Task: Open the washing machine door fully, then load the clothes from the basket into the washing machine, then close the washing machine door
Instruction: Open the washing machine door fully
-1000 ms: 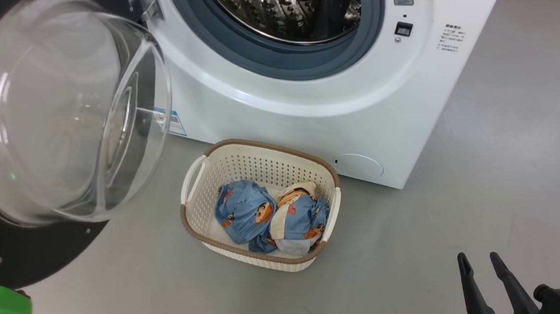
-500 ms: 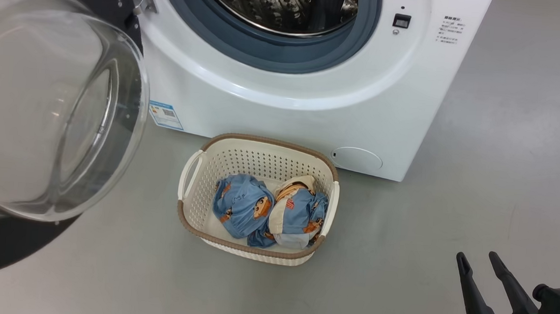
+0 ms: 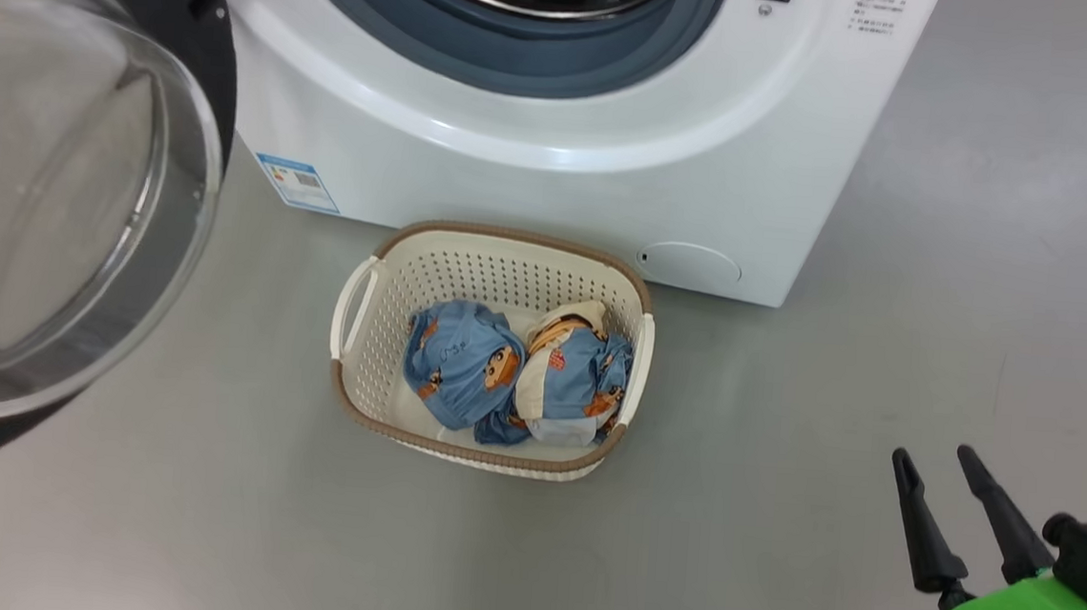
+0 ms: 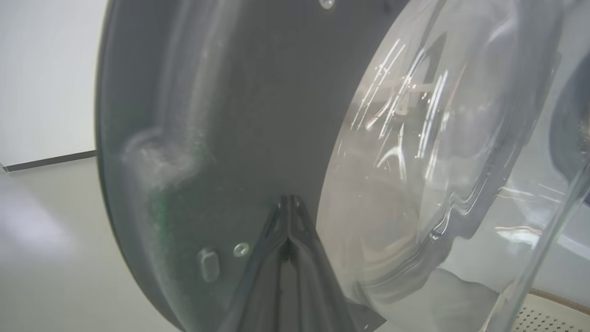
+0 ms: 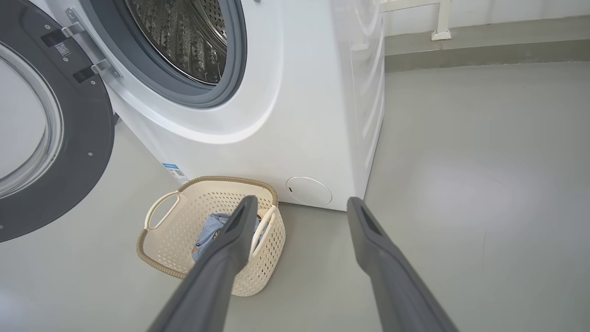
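Swung further away from the washing machine [image 3: 552, 181] over the last second, the door [image 3: 54, 194] now stands wide, and the blue-edged label [image 3: 296, 182] that it partly hid is laid bare; part of the shift in the head view is owed to the camera itself. The opening step is judged all but finished, with loading not yet begun.

The left hand [image 4: 288, 199] is seen with its fingers pressed together, tips at the dark inner face of the door beside the glass bowl. Whether contact is made cannot be told.

The basket [image 3: 510, 236] is set on the floor [image 3: 778, 513] just before the machine, ahead of the right hand [image 3: 935, 452] and off to its left, well apart from it. The clothes [image 3: 500, 379] are bunched inside, untouched. The right hand is held with its fingers apart and nothing between them.

Next, it is judged, the left hand must be drawn off the door, and an open hand lowered into the basket, closed on the soft cloth and lifted to the drum mouth [image 5: 179, 41].

Small print is carried on the label but cannot be read. The block of dark print [image 3: 874, 17] on the machine's front is likewise too small, and no brand can be made out.
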{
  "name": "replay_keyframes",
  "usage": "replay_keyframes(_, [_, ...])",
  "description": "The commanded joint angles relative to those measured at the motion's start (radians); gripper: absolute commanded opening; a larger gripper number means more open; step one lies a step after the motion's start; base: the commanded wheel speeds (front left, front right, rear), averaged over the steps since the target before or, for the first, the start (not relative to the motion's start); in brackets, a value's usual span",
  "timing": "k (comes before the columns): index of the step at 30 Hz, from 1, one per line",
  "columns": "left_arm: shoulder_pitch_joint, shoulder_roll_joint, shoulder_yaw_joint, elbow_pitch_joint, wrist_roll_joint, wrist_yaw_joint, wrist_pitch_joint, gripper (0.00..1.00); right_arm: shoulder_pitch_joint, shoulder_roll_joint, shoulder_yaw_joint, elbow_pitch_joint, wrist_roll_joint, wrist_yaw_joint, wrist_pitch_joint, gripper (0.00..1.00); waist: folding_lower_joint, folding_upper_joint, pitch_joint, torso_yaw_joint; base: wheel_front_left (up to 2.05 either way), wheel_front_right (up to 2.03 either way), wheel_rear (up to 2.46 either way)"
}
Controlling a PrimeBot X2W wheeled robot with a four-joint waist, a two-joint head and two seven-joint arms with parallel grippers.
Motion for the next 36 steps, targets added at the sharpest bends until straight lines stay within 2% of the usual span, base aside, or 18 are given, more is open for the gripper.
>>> replay_keyframes(1, [-0.051,0.084,0.055,-0.001,0.016,-0.005,-0.009,0.0,-0.027,-0.017,0.021,-0.027,-0.013,0.002,-0.012,1.0,0.0,0.0,0.03,-0.009,0.0,0.0,0.0])
replay_keyframes(12, [-0.161,0.119,0.145,0.098,0.088,-0.056,-0.009,0.0,-0.075,-0.022,0.028,-0.028,-0.023,0.002,-0.012,1.0,0.0,0.0,0.097,-0.017,0.0,0.0,0.0])
replay_keyframes(23, [-0.245,0.144,0.235,0.191,0.153,-0.076,-0.009,0.0,-0.114,-0.022,0.035,-0.023,-0.029,0.002,-0.012,1.0,0.0,0.0,0.136,-0.029,0.0,0.0,0.0])
replay_keyframes(30, [-0.252,0.128,0.282,0.211,0.175,-0.089,-0.009,0.0,-0.115,-0.019,0.032,-0.018,-0.029,0.002,-0.012,1.0,0.0,0.0,0.126,-0.029,0.0,0.0,0.0])
replay_keyframes(36, [-0.207,0.069,0.31,0.167,0.188,-0.109,-0.009,0.0,-0.105,-0.018,0.033,-0.015,-0.026,0.002,-0.012,1.0,0.0,0.0,0.089,-0.018,0.0,0.0,0.0])
